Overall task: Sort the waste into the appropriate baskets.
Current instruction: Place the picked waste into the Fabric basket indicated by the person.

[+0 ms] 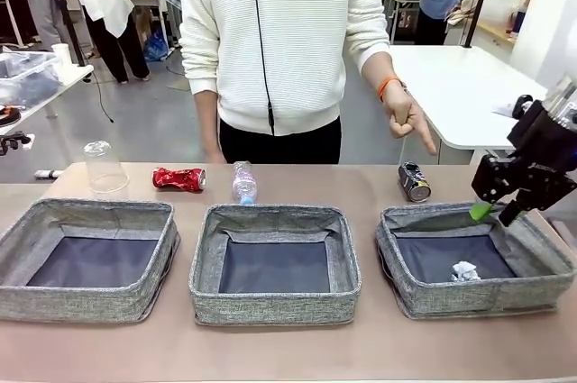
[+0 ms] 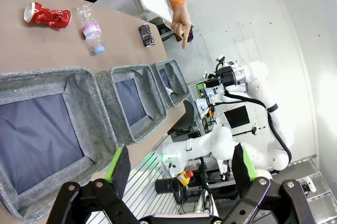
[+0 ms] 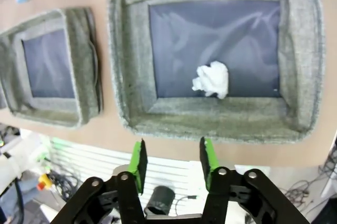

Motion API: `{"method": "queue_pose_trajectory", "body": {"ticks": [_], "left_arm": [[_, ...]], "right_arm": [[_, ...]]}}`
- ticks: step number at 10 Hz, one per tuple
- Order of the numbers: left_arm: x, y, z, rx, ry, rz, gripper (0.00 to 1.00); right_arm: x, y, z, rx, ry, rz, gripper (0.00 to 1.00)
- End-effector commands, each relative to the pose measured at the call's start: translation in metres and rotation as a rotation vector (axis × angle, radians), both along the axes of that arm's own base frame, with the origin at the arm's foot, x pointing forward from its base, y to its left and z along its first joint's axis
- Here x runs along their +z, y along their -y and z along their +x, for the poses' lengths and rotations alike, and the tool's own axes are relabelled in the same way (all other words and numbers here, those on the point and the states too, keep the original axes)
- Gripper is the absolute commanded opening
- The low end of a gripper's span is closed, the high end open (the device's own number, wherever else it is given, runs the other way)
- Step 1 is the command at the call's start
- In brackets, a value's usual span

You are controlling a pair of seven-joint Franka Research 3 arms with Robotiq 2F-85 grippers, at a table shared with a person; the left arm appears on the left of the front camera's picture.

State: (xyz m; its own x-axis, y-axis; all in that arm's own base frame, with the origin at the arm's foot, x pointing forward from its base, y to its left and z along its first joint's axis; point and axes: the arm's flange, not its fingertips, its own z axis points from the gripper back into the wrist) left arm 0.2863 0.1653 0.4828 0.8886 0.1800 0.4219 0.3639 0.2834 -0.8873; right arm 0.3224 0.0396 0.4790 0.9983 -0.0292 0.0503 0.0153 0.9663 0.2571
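Note:
Three grey baskets stand in a row: left (image 1: 18, 248), middle (image 1: 206, 261), right (image 1: 395, 252). A crumpled white paper ball (image 1: 464, 270) (image 3: 211, 80) lies on the right basket's floor. Behind the baskets are an upturned clear cup (image 1: 105, 167), a crushed red can (image 1: 178, 178) (image 2: 46, 15), a clear bottle (image 1: 243, 182) (image 2: 91, 28) and a dark can (image 1: 414, 181) (image 2: 146, 35). My right gripper (image 1: 498, 212) (image 3: 172, 162) hangs open and empty over the right basket's (image 3: 210, 116) near side. My left gripper (image 2: 180, 166) is open and empty, off to the left side.
A person in a white sweater stands at the far side. Their hand (image 1: 410, 117) (image 2: 181, 21) points down just above the dark can. A white table (image 1: 469, 86) stands behind on the right. In the right wrist view the middle basket (image 3: 87, 60) lies to the left.

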Motion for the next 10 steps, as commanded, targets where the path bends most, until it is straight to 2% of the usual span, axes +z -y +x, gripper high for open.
{"method": "queue_pose_trajectory", "body": {"ticks": [1, 2, 3, 4, 5, 6, 7, 8, 9, 10], "left_arm": [[0.002, 0.001, 0.0, -0.004, 0.027, -0.012, 1.0], [0.002, 0.001, 0.0, -0.004, 0.027, -0.012, 1.0], [0.002, 0.001, 0.0, -0.004, 0.027, -0.012, 1.0], [0.002, 0.001, 0.0, -0.004, 0.027, -0.012, 1.0], [0.002, 0.001, 0.0, -0.004, 0.027, -0.012, 1.0], [0.002, 0.001, 0.0, -0.004, 0.027, -0.012, 1.0], [0.002, 0.001, 0.0, -0.004, 0.027, -0.012, 1.0], [0.002, 0.001, 0.0, -0.004, 0.027, -0.012, 1.0], [0.002, 0.001, 0.0, -0.004, 0.027, -0.012, 1.0], [0.002, 0.001, 0.0, -0.004, 0.027, -0.012, 1.0]], "right_arm": [[-0.005, -0.006, -0.001, -0.017, 0.012, 0.041, 0.93], [-0.003, -0.008, 0.0, -0.004, 0.027, 0.092, 1.0], [0.007, -0.01, 0.0, 0.034, 0.066, 0.228, 1.0], [0.02, -0.008, 0.0, 0.05, 0.154, 0.436, 1.0], [0.035, 0.0, -0.001, -0.001, 0.23, 0.71, 1.0], [0.05, 0.014, -0.006, 0.031, 0.379, 1.097, 1.0], [0.054, 0.021, -0.007, 0.049, 0.39, 1.306, 1.0], [0.051, 0.021, -0.006, 0.062, 0.393, 1.372, 1.0], [0.044, 0.021, -0.003, 0.046, 0.399, 1.375, 1.0], [0.038, 0.019, 0.0, 0.012, 0.335, 1.317, 1.0]]}}
